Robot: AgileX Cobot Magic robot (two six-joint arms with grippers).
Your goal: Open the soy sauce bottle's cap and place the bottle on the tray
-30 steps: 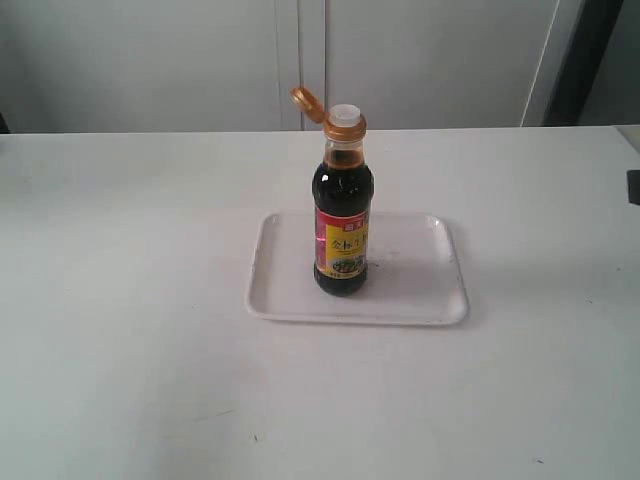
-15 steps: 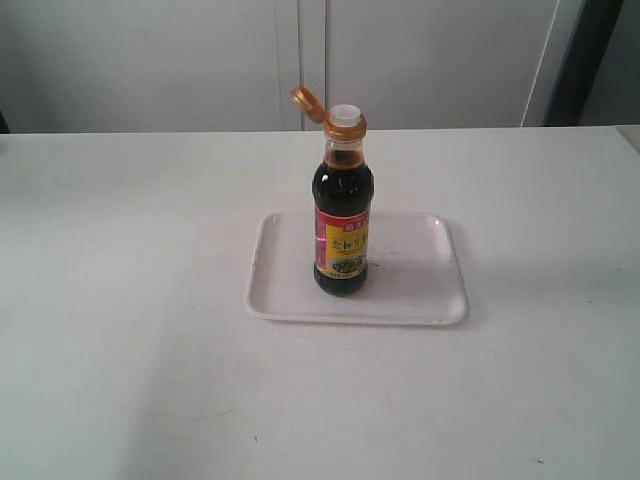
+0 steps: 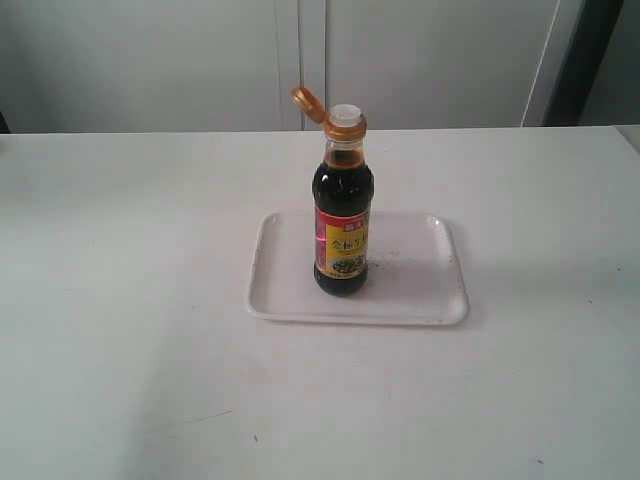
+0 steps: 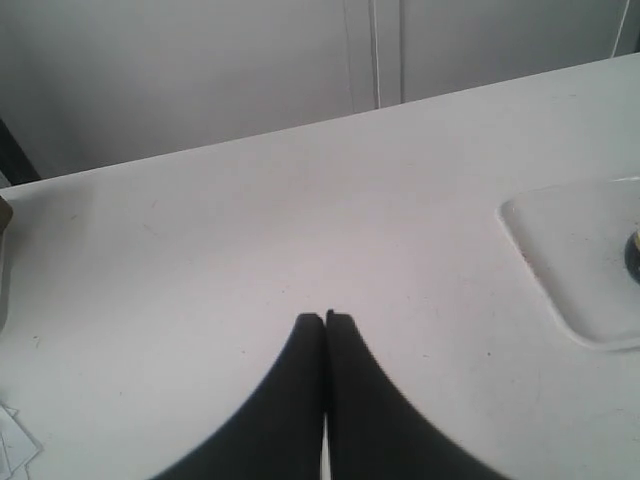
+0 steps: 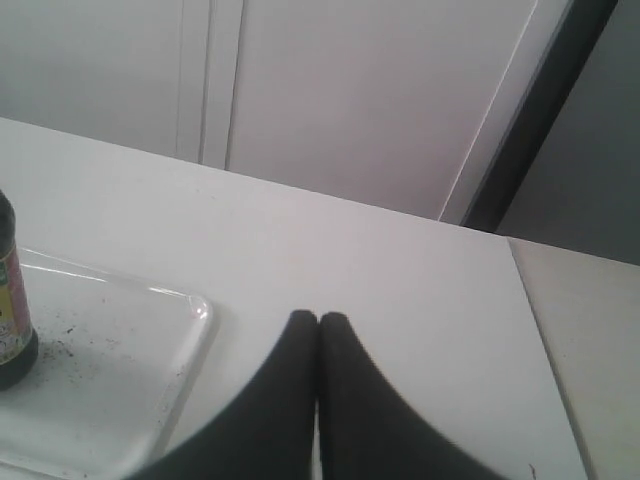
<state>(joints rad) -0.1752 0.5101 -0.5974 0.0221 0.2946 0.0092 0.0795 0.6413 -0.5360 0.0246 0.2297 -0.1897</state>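
Note:
The soy sauce bottle [image 3: 342, 220] stands upright on the white tray [image 3: 420, 290] in the middle of the table, its red and yellow label facing me. Its orange-gold cap [image 3: 307, 102] is flipped back on its hinge, baring the white pour spout [image 3: 345, 118]. Neither arm shows in the exterior view. My left gripper [image 4: 325, 318] is shut with nothing in it, over bare table beside a corner of the tray [image 4: 570, 250]. My right gripper [image 5: 319, 318] is shut and empty too, beside the tray [image 5: 120, 370], with the bottle [image 5: 12, 310] at the frame's edge.
The table [image 3: 120, 300] is white, and pale cabinet doors [image 3: 300, 60] stand behind it. A dark upright strip [image 3: 580, 60] runs at the back right. Scraps of white paper [image 4: 12, 440] lie at the table's edge in the left wrist view.
A dark piece at the exterior view's right edge a second ago has gone from sight. The bottle, cap and tray have not moved.

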